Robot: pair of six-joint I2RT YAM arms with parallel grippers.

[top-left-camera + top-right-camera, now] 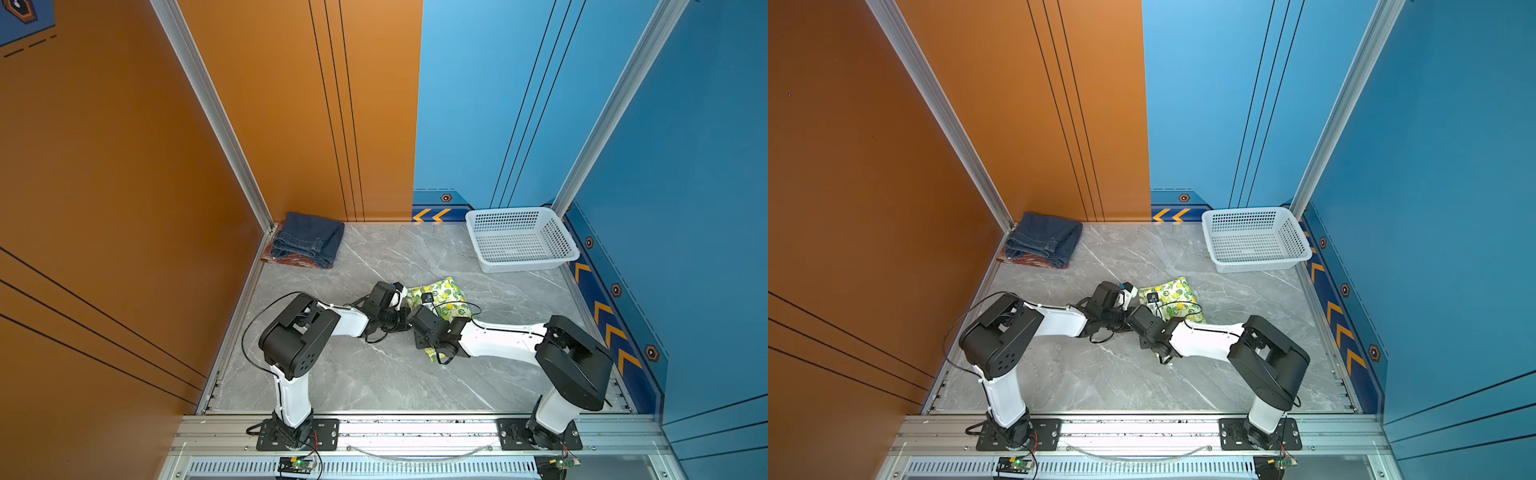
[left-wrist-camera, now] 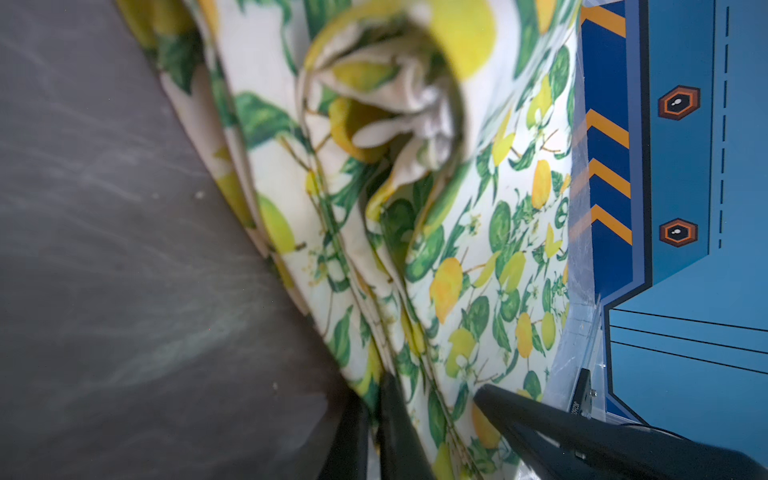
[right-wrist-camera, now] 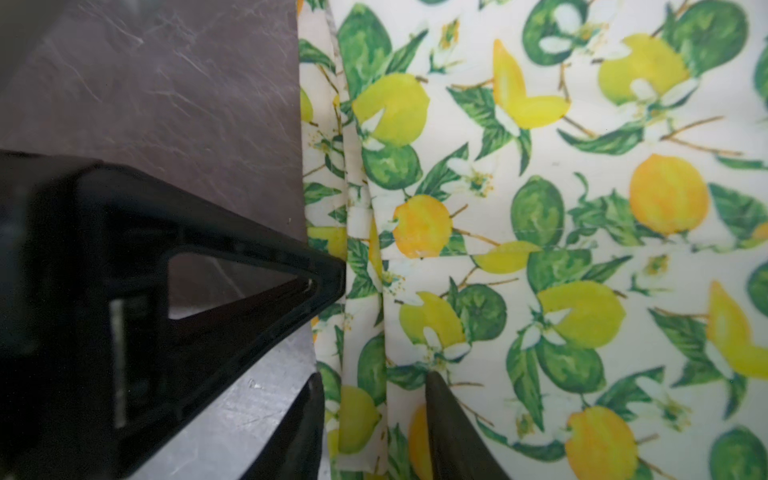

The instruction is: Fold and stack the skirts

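Note:
The white skirt with lemons and leaves (image 1: 448,293) (image 1: 1177,291) lies bunched in the middle of the grey table. My left gripper (image 1: 406,300) (image 2: 374,415) is shut on its near-left edge, with a thin layer of cloth pinched between the fingers. My right gripper (image 1: 415,311) (image 3: 372,380) is right beside it, jaws apart. One finger (image 3: 449,419) rests on top of the cloth and the other (image 3: 305,419) is at the edge by the table. The folded denim skirt (image 1: 309,241) (image 1: 1044,239) sits on the red plaid skirt (image 1: 286,261) at the back left corner.
A white perforated basket (image 1: 505,210) (image 1: 1246,210) stands at the back right corner by the blue wall. The orange wall runs along the left side. Both arm bases are on the rail at the front edge.

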